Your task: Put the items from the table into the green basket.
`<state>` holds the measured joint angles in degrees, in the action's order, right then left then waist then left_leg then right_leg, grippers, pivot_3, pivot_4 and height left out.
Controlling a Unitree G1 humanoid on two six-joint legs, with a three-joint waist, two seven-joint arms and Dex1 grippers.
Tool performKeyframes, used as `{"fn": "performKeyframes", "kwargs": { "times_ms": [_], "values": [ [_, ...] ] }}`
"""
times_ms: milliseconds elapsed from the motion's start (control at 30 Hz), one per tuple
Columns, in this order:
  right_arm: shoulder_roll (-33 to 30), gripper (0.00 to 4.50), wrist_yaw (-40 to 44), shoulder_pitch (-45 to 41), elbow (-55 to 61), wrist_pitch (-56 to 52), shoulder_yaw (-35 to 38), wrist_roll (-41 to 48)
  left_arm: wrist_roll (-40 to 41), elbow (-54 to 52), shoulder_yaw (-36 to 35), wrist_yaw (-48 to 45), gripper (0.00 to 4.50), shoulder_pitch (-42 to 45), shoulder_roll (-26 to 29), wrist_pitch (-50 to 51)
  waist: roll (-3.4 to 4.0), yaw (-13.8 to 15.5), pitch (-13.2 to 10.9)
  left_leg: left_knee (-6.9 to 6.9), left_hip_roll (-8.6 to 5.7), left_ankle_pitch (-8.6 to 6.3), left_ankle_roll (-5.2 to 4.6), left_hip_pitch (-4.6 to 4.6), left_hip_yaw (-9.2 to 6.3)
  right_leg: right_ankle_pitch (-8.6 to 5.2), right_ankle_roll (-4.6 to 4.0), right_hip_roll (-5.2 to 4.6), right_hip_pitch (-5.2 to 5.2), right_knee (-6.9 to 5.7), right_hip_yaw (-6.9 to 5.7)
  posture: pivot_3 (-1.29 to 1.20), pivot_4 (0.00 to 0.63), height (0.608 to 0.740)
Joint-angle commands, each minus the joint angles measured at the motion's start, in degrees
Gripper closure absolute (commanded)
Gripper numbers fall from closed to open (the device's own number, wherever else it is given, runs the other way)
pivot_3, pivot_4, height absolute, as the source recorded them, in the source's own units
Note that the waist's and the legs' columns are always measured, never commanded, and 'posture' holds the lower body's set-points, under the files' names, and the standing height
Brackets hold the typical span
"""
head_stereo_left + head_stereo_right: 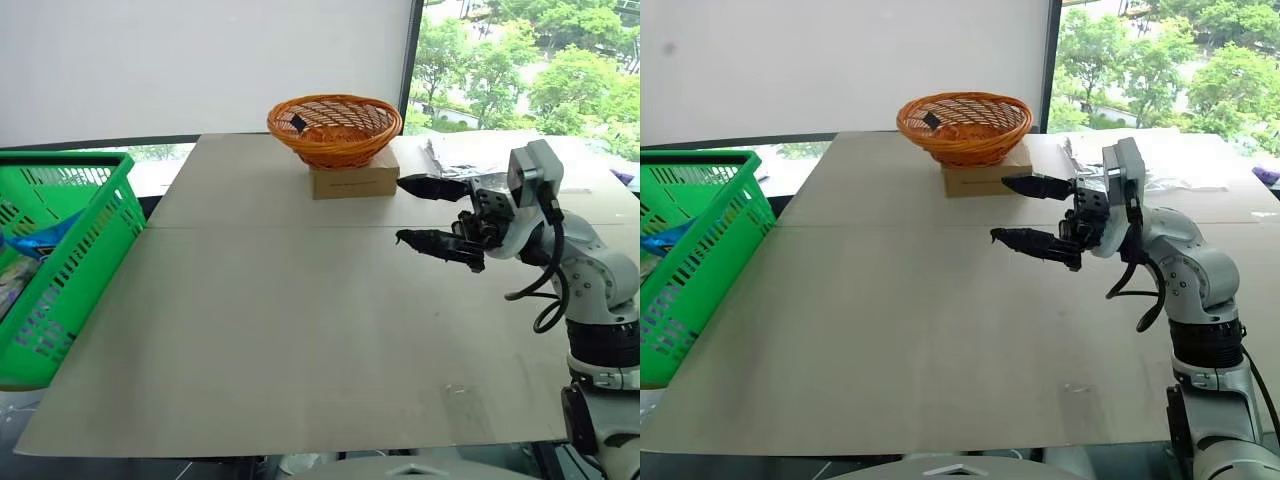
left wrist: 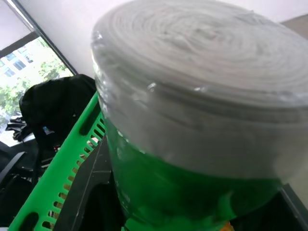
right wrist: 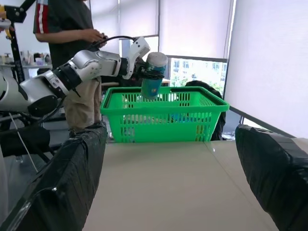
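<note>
My left gripper (image 3: 147,72) is opening around the green-and-white cylinder (image 3: 153,79) just above the green basket's (image 3: 163,118) far rim. Up close, the cylinder (image 2: 202,120) shows a white top and green body between the black fingers (image 2: 91,183), with the basket rim (image 2: 62,168) below. A soft bluish-purple tissue pack (image 1: 45,238) lies inside the basket (image 1: 85,270), which stands off the table's (image 1: 300,320) left edge. My right gripper (image 1: 399,210) hovers open and empty over the table's right side, pointing left.
An orange wicker bowl (image 1: 333,128) sits on a brown cardboard box (image 1: 353,182) at the table's far edge. Crumpled clear plastic (image 1: 470,155) lies at the far right. A person (image 3: 72,38) stands behind the basket, beside a black bag (image 2: 53,106).
</note>
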<state>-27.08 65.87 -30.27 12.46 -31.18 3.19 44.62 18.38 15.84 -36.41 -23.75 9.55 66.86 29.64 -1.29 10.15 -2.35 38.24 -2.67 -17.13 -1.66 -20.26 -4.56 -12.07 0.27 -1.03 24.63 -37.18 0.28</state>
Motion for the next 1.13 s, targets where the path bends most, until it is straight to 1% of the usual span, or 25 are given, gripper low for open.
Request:
{"fn": "performKeyframes", "kwargs": {
  "times_ms": [33, 67, 100, 133, 167, 300, 333, 400, 433, 533, 633, 667, 733, 767, 833, 900, 967, 1033, 1067, 1133],
  "values": [
    [0.22, 0.00, -0.35, -0.34, 0.75, 1.97, 0.74, -0.04, -3.06, 3.77, 1.42, 1.08, 1.62, 3.64, -0.13, -5.29, -0.13, 0.33, 0.08, 0.00, -0.01, 0.00, 0.00, -0.04, -0.02, 0.01, 0.00, -0.02, 0.01, 0.03, -0.02, 0.26, 0.000, 0.740],
    [0.19, 0.00, -0.42, -0.15, 0.87, 2.06, 0.75, -0.05, -3.59, 4.72, 2.07, 1.41, 1.44, 4.55, -0.43, -5.86, -0.17, 0.41, 0.11, 0.01, -0.01, 0.00, 0.00, -0.11, -0.05, 0.02, -0.01, -0.03, 0.04, 0.06, -0.06, 0.26, 0.000, 0.740],
    [0.08, 0.00, -0.44, 0.13, 1.03, 2.18, 0.79, -0.11, -3.88, 5.41, 2.40, 1.86, 0.98, 5.57, -0.76, -6.18, -0.25, 0.50, 0.16, 0.04, -0.01, -0.01, 0.00, -0.20, -0.08, 0.03, -0.02, -0.04, 0.10, 0.08, -0.10, 0.25, 0.000, 0.740],
    [-0.08, 0.00, -0.38, 0.41, 1.15, 2.32, 0.79, -0.24, -3.27, 6.02, 2.12, 1.98, 0.41, 7.19, -1.42, -6.55, -0.33, 0.54, 0.21, 0.05, -0.02, -0.01, 0.00, -0.31, -0.15, 0.04, -0.05, -0.05, 0.16, 0.11, -0.17, 0.25, 0.000, 0.740],
    [-0.21, 0.00, -0.34, 0.58, 1.22, 2.43, 0.77, -0.32, -2.83, 6.49, 1.84, 1.98, 0.06, 8.37, -1.91, -6.82, -0.40, 0.60, 0.26, 0.05, -0.02, -0.01, 0.01, -0.39, -0.20, 0.07, -0.08, -0.06, 0.20, 0.15, -0.23, 0.25, 0.000, 0.740],
    [-0.27, 0.00, -0.97, 1.21, 1.65, 2.80, 1.15, -0.22, 1.80, 7.05, -2.93, 3.07, 0.06, 14.69, -4.84, -6.62, -0.48, 0.55, 0.31, 0.05, -0.02, -0.02, 0.01, -0.48, -0.25, 0.10, -0.13, -0.10, 0.23, 0.21, -0.33, 0.25, 0.000, 0.740],
    [-0.33, 0.00, -1.30, 1.48, 1.65, 2.85, 1.39, -0.26, 3.16, 6.02, -3.87, 2.76, 0.06, 15.70, -5.79, -6.52, -0.48, 0.48, 0.31, 0.04, -0.01, -0.02, 0.01, -0.48, -0.26, 0.10, -0.13, -0.10, 0.26, 0.21, -0.34, 0.25, 0.000, 0.740],
    [-0.90, 0.00, -1.99, 2.67, 1.36, 3.31, 1.88, -1.02, 7.04, 0.65, -4.67, -0.22, 0.06, 15.67, -8.41, -5.26, -0.45, 0.25, 0.31, 0.02, 0.00, -0.02, 0.01, -0.48, -0.25, 0.11, -0.14, -0.10, 0.26, 0.20, -0.33, 0.25, 0.000, 0.740],
    [-1.26, 0.00, -2.64, 3.59, 0.99, 3.79, 2.27, -1.77, 9.53, -3.60, -4.40, -2.59, 0.06, 14.14, -9.83, -3.30, -0.45, 0.26, 0.31, 0.01, 0.00, -0.02, 0.02, -0.48, -0.24, 0.11, -0.14, -0.11, 0.26, 0.20, -0.31, 0.26, 0.000, 0.740],
    [-3.59, 0.00, -5.77, 8.27, -1.38, 6.52, 2.99, -7.30, 15.10, -21.01, -0.62, -9.77, 0.06, 3.12, -14.98, 0.70, -0.41, 0.27, 0.33, 0.03, -0.02, -0.07, -0.07, -0.49, -0.15, 0.11, -0.13, -0.19, 0.23, 0.23, -0.24, 0.26, 0.000, 0.740],
    [-3.89, 0.00, -9.45, 14.56, -2.75, 6.42, 6.00, -7.72, 20.91, -37.46, 5.43, -11.27, 0.06, -9.92, -22.71, 5.06, -0.23, 0.38, 0.49, 0.04, -0.02, -0.13, -0.19, -0.48, 0.00, 0.13, -0.11, -0.23, 0.21, 0.36, -0.07, 0.25, 0.000, 0.740],
    [-3.85, 0.00, -10.28, 16.12, -2.90, 7.19, 6.50, -8.36, 22.16, -41.18, 7.02, -11.92, 0.06, -13.54, -24.69, 5.51, -0.18, 0.40, 0.49, 0.06, -0.03, -0.15, -0.22, -0.46, 0.11, 0.12, -0.11, -0.25, 0.20, 0.36, 0.03, 0.24, 0.000, 0.740],
    [-5.57, 0.00, -10.41, 20.35, -4.14, 12.07, 5.50, -14.06, 20.64, -46.72, 12.68, -11.07, 0.06, -20.68, -29.05, 5.01, -0.18, 0.18, 0.45, 0.07, -0.01, -0.24, -0.39, -0.52, 0.24, 0.13, -0.09, -0.20, 0.30, 0.35, 0.16, 0.24, 0.000, 0.740],
    [-6.58, 0.00, -10.46, 22.33, -4.96, 13.69, 5.10, -16.38, 18.83, -47.88, 15.48, -9.95, 0.06, -23.26, -31.02, 4.43, -0.15, 0.14, 0.46, 0.08, 0.03, -0.24, -0.39, -0.48, 0.30, 0.13, -0.09, -0.14, 0.29, 0.33, 0.22, 0.24, 0.000, 0.740],
    [-7.63, 0.00, -11.00, 25.50, -6.75, 16.00, 5.33, -19.15, 14.32, -48.31, 19.81, -8.43, 0.06, -26.63, -33.33, 2.02, 0.05, 0.24, 0.56, 0.06, 0.08, -0.25, -0.40, -0.40, 0.31, 0.12, -0.10, -0.08, 0.26, 0.32, 0.22, 0.23, 0.000, 0.740],
    [-8.98, 0.00, -11.10, 29.19, -11.26, 22.46, 5.82, -23.52, 10.43, -46.78, 23.22, -7.07, 0.06, -28.28, -35.45, -0.52, 0.20, 0.38, 0.63, 0.07, 0.14, -0.23, -0.40, -0.31, 0.31, 0.10, -0.12, 0.02, 0.15, 0.32, 0.21, 0.23, 0.000, 0.740],
    [-9.17, 0.00, -11.00, 31.79, -13.42, 26.47, 6.80, -24.77, 7.17, -45.94, 25.37, -6.94, 0.06, -29.41, -35.57, -2.21, 0.34, 0.50, 0.55, 0.10, 0.20, -0.20, -0.38, -0.11, 0.31, 0.05, -0.16, 0.10, -0.11, 0.32, 0.17, 0.22, 0.000, 0.740],
    [-9.00, 0.00, -11.16, 32.90, -14.50, 28.10, 7.65, -24.51, 6.39, -45.58, 25.58, -7.40, 0.06, -29.58, -35.64, -2.98, 0.77, 0.10, 0.23, 0.11, 0.25, -0.19, -0.38, 0.48, 0.33, -0.22, -0.08, 0.15, -0.79, 0.34, 0.14, 0.22, 0.000, 0.740],
    [-9.09, 0.00, -11.17, 33.25, -14.74, 28.42, 7.68, -24.45, 5.45, -44.91, 25.79, -7.77, 0.06, -29.47, -35.29, -3.72, 0.90, -0.14, 0.17, 0.11, 0.27, -0.20, -0.37, 0.54, 0.38, -0.25, -0.06, 0.16, -1.04, 0.35, 0.16, 0.21, 0.000, 0.740],
    [-9.18, 0.00, -10.83, 33.49, -14.92, 28.79, 7.50, -24.17, 3.98, -43.91, 26.14, -8.24, 0.06, -29.26, -34.92, -4.92, 1.00, -0.36, 0.11, 0.12, 0.31, -0.20, -0.38, 0.60, 0.51, -0.24, -0.05, 0.18, -1.05, 0.35, 0.15, 0.21, 0.000, 0.740]
  ]
}}
